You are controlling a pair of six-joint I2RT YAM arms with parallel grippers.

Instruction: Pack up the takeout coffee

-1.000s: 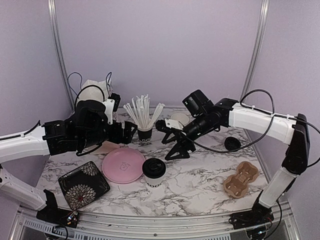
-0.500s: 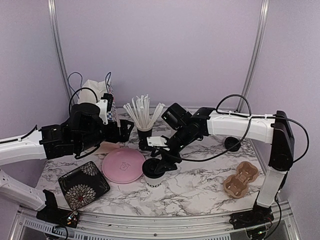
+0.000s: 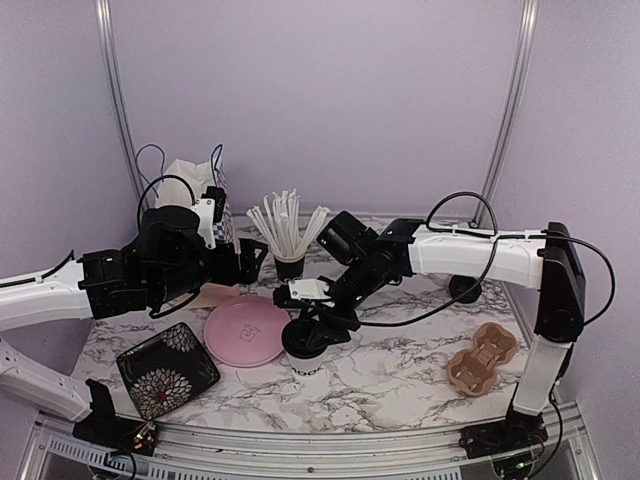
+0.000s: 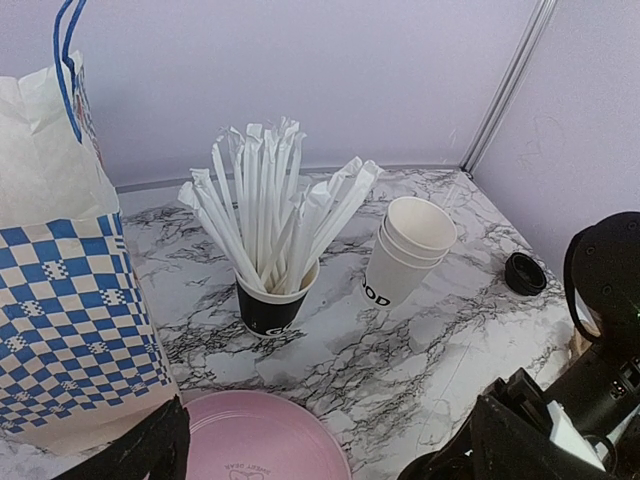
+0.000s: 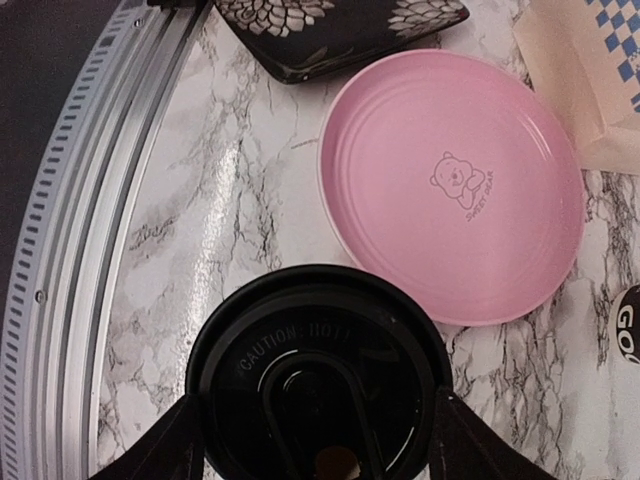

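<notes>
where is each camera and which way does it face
Top external: above and behind the bases, looking down the marble table; both arms show.
Left wrist: on the left arm, facing the back wall over the cup of sticks; left gripper, fingers at bottom corners.
Right wrist: looking straight down on the lidded cup; right gripper, fingers flank it.
Shared: pink plate, in all three.

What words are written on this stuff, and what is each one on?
"CAUTION: HOT!" on the black lid.
"SWEET BEAR" on the pink plate, under a bear drawing.
"OOD", start hidden, on the stacked white cups.
"GO", rest cut off, on the black cup.
</notes>
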